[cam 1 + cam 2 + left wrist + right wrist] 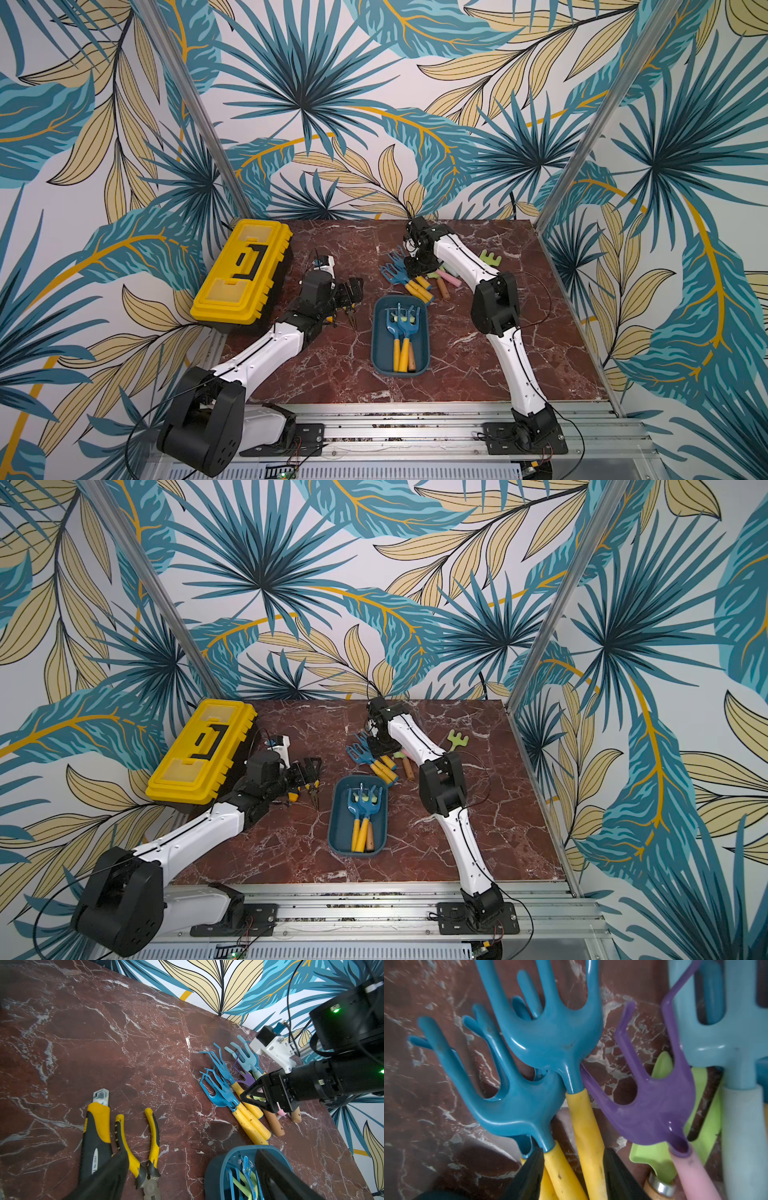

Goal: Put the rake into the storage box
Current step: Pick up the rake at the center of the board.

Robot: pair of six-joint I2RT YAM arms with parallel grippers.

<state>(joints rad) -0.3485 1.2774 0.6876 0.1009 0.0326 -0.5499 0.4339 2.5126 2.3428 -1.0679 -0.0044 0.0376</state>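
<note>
Rt gripper [572,1150]: grasp step — astride blue plastic yellow-handled rakes [554,1043], clamp unclear.
Teal plastic storage box [377,340]: next, lift one in.

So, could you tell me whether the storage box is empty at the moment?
No, in a top view the storage box holds two blue rakes with yellow handles.

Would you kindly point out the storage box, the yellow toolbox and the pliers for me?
storage box [380,353]: in a top view, bare inside beside the handles.
yellow toolbox [272,257]: in a top view, lid beside its handle.
pliers [154,1134]: left wrist view, one yellow handle.
</note>
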